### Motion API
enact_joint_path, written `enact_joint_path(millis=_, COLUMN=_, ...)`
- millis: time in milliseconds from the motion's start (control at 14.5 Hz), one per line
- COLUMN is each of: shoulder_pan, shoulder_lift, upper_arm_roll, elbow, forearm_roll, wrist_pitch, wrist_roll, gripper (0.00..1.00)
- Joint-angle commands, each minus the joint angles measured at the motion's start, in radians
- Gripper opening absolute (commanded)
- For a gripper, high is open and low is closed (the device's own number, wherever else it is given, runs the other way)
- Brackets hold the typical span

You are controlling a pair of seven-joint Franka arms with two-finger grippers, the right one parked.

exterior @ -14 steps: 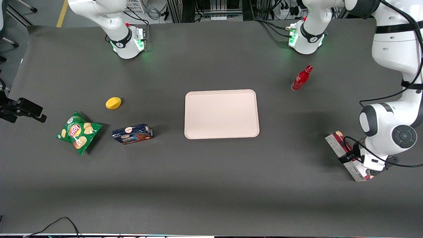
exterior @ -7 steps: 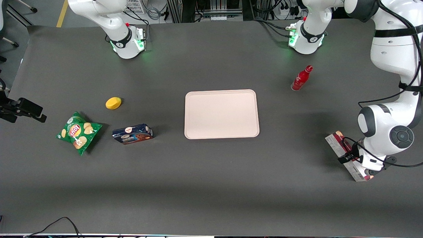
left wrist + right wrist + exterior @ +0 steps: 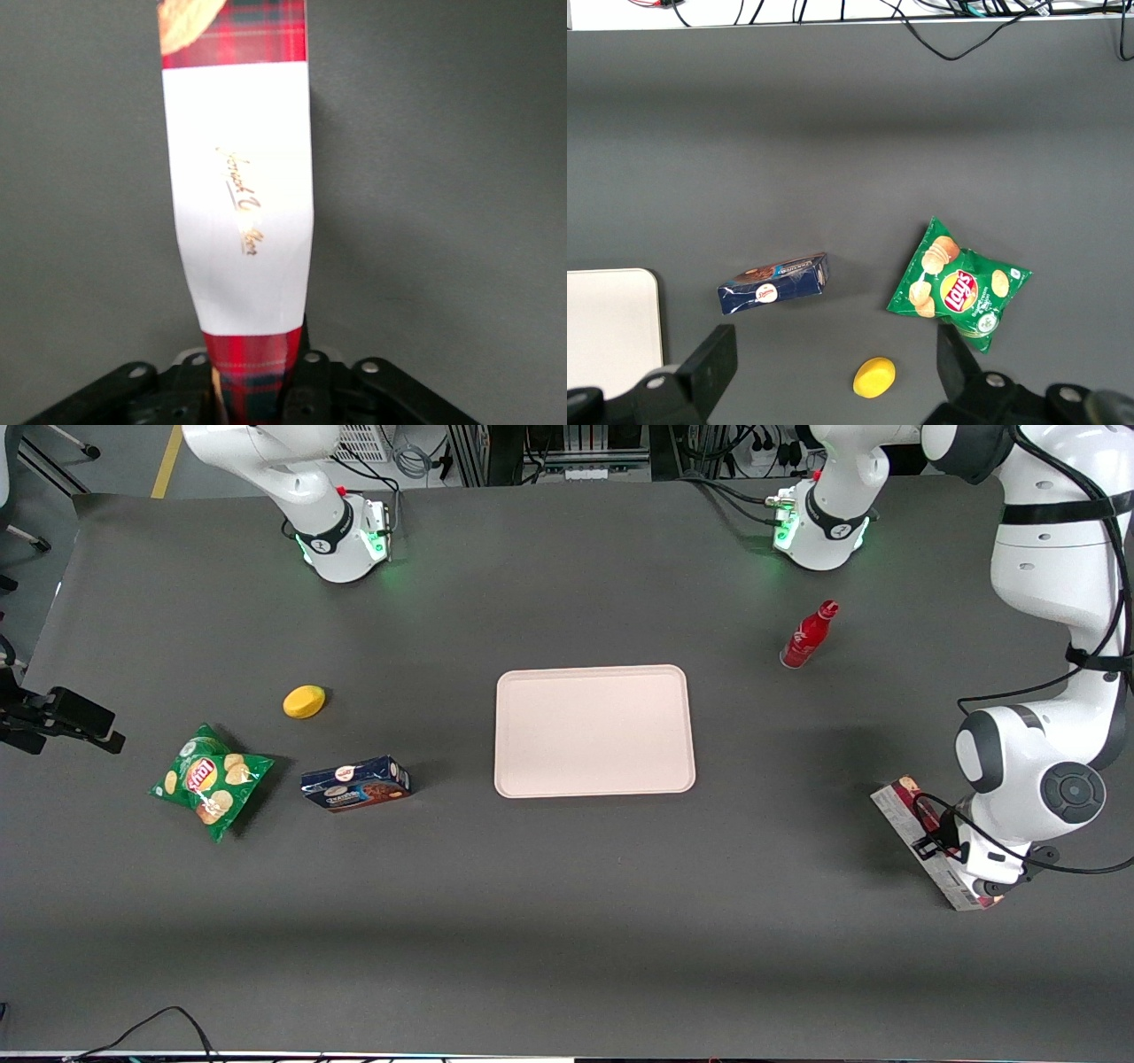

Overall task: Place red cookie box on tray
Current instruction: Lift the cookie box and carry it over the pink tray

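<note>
Left arm's gripper [image 3: 252, 390] down on the long, slim red plaid cookie carton [image 3: 237, 190]

Jaws are closing across the carton's middle, carton standing on the dark grey desk [image 3: 567, 921], well apart from the big pale pinkish-beige tray [image 3: 594, 731].

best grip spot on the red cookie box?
Probably across its narrow width, from above, near the middle of its length. The red cookie box stands on its long narrow side on the table, long and slim, so only the short span suits two fingers. The gripper already sits over it, fingers straddling the plaid part next to the white label.
</note>
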Motion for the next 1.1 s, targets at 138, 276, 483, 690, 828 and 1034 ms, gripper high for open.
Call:
enact_joint_path(millis=138, shoulder_pan=-0.016, shoulder_lift=-0.057, upper_arm_roll=-0.003, elbow=0.112, forearm_roll=-0.014, wrist_pitch=-0.197, wrist_roll=0.018, gripper=0.15)
enact_joint_path(millis=276, shoulder_pan=-0.016, shoulder_lift=-0.083, upper_arm_roll=-0.014, elbow=0.232, forearm_roll=-0.008, wrist_pitch=-0.373, wrist_roll=0.019, gripper=0.18)
enact_joint_path(millis=483, shoulder_pan=-0.015, shoulder_lift=-0.112, upper_arm_roll=-0.018, elbow=0.385, forearm_roll=-0.028, wrist_pitch=-0.587, wrist_roll=0.050, gripper=0.19)
enact_joint_path(millis=690, shoulder_pan=-0.015, shoulder_lift=-0.144, upper_arm_roll=-0.038, elbow=0.476, forearm_roll=-0.026, wrist_pitch=-0.722, wrist_roll=0.048, gripper=0.20)
enact_joint_path(millis=828, shoulder_pan=-0.015, shoulder_lift=-0.157, upper_arm_roll=-0.048, elbow=0.489, forearm_roll=-0.034, wrist_pitch=-0.765, wrist_roll=0.053, gripper=0.20)
enact_joint_path(millis=1034, shoulder_pan=-0.014, shoulder_lift=-0.183, upper_arm_roll=-0.098, elbow=0.486, forearm_roll=-0.086, wrist_pitch=-0.782, wrist_roll=0.178, gripper=0.27)
